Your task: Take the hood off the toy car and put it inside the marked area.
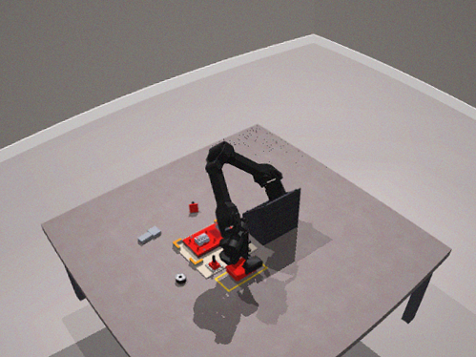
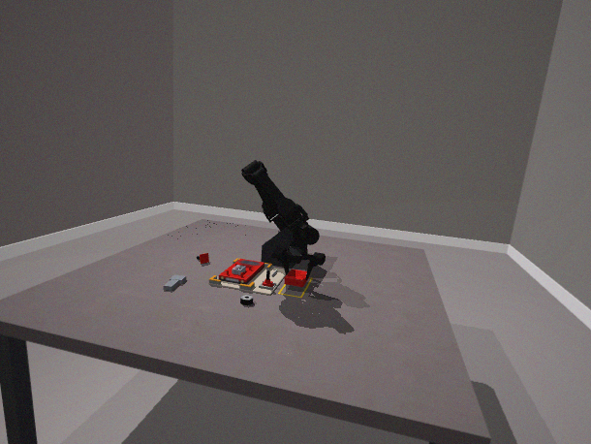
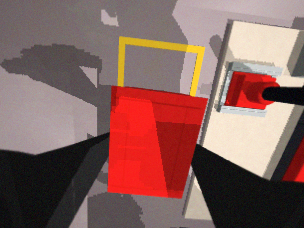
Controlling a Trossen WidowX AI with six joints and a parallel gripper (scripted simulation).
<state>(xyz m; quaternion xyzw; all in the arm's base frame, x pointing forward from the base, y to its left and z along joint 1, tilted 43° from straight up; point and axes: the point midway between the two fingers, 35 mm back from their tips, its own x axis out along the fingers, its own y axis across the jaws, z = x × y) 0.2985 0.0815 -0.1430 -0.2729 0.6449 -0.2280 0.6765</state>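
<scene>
Red hood [image 1: 238, 271] [image 2: 295, 277] [image 3: 156, 145] clasped by gripper [image 1: 250, 266] [image 2: 301, 272] [image 3: 151, 141], fingers wide apart; wrist view shows both fingers at its sides, top view only one clearly.

Yellow rectangular outline: near part hidden behind the red boxy hood [image 3: 155, 145] in the wrist view.
Red flat car body [image 3: 298, 162]: cut off by the wrist view's right edge.
Black jaws [image 1: 250, 266] [image 2: 301, 271]: tips' contact too small to tell in the exterior view.
Black-and-white round wheel [image 1: 180, 278] [image 2: 246, 300]: fine detail too small to tell.
</scene>
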